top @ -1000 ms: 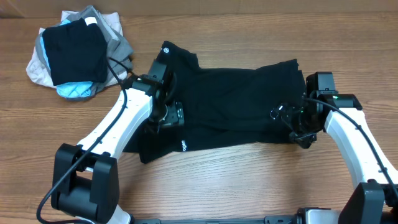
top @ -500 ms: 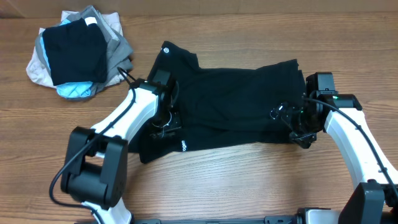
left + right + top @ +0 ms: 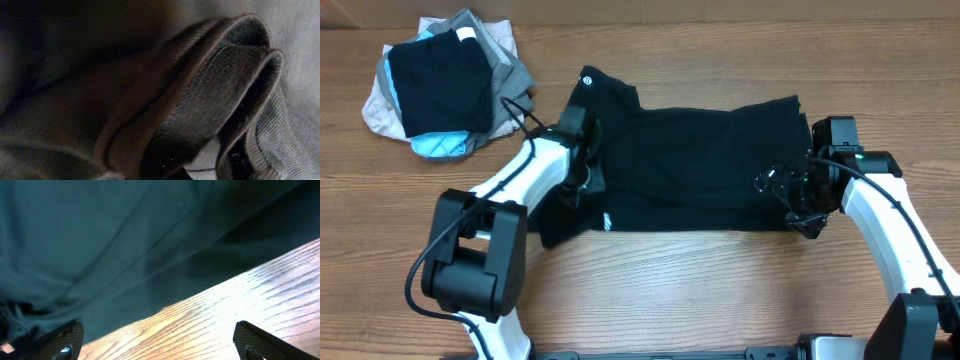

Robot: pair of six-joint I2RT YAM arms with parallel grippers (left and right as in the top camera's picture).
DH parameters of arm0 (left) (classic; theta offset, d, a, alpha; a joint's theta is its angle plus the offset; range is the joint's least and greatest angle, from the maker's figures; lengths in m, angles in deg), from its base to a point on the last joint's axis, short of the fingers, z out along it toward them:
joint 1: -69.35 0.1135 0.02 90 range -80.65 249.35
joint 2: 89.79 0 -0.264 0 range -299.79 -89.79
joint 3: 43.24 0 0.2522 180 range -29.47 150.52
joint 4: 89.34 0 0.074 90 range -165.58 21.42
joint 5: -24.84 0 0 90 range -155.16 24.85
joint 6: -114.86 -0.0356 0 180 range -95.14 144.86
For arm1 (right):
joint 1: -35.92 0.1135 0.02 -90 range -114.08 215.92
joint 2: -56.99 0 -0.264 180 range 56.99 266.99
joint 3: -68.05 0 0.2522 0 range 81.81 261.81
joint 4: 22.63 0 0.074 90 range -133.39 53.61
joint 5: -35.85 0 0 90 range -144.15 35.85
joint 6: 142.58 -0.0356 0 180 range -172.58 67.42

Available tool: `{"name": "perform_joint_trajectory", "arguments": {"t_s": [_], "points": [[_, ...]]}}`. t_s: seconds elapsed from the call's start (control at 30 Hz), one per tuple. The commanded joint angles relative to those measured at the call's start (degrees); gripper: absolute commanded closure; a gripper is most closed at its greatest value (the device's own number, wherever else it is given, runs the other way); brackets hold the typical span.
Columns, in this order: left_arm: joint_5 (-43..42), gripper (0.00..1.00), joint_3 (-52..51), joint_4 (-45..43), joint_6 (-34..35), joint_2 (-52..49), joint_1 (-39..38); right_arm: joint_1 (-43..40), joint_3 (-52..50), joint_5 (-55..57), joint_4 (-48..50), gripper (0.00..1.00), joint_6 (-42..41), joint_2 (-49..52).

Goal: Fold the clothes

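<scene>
Black shirt spread wide across the table's middle, left end bunched, small white lettering near its lower-left edge.

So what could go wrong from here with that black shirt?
1. The left gripper is buried in bunched folds of the shirt. It might pinch several layers and make a lumpy fold.
2. The right gripper is open over the shirt's edge and holds nothing, so a pull from the left could drag the whole shirt.
3. The left arm passes close to the pile of clothes and might knock it.
</scene>
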Motion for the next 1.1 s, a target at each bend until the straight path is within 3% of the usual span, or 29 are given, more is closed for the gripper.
{"name": "perform_joint_trajectory", "arguments": {"t_s": [0.0,0.13,0.23,0.3,0.43,0.5,0.57,0.67,0.7,0.73,0.8,0.87,0.93,1.07], "points": [[5.7,0.9,-0.1,-3.8,-4.7,-0.3,2.5,0.3,-0.2,-0.3,0.1,0.0,0.4,-0.8],[6.7,0.69,1.6,-3.6,-5.9,-0.2,3.9,0.3,-0.2,0.3,0.1,0.0,0.4,-0.8],[6.9,0.61,5.3,2.4,-5.9,-0.1,4.2,0.3,-0.2,3.1,0.1,0.0,0.4,-0.8],[6.9,0.47,8.4,7.9,-5.9,-0.1,4.2,0.3,-0.2,3.8,-0.1,0.0,0.4,-0.8],[9.0,0.4,13.4,17.0,-5.6,-0.1,4.1,0.4,-0.2,2.5,-0.7,0.0,0.5,-0.8],[12.0,0.06,15.0,19.6,-4.7,-0.1,4.1,0.9,-0.2,1.9,-0.7,0.0,2.5,-0.8],[12.4,0.0,15.4,21.0,-4.1,-0.1,4.3,1.9,-0.2,1.0,-0.7,0.0,3.4,-0.8],[8.7,0.0,15.0,23.7,-4.1,-0.3,4.7,4.5,-0.2,1.0,-0.6,0.0,1.0,-0.8],[7.0,0.0,14.5,24.3,-4.1,-0.3,4.7,5.4,-0.3,1.0,-0.2,0.03,0.3,-0.8],[5.9,0.0,14.0,24.7,-4.1,-0.3,4.7,6.4,-0.3,0.8,0.7,0.13,0.4,-0.8],[4.8,0.05,12.6,24.7,-4.1,-0.3,4.6,8.8,-0.3,0.2,2.5,0.45,1.3,-0.7],[4.0,0.13,10.7,24.5,-4.1,-0.3,4.4,11.6,-0.3,-0.5,4.3,0.63,1.7,-0.4],[3.8,0.19,8.9,24.2,-4.1,-0.3,4.4,14.3,-0.3,-0.5,5.9,0.74,1.7,0.2],[3.8,0.22,5.4,22.2,-4.1,-0.3,4.5,18.9,-0.3,-0.4,10.6,0.91,0.5,2.7]]}}
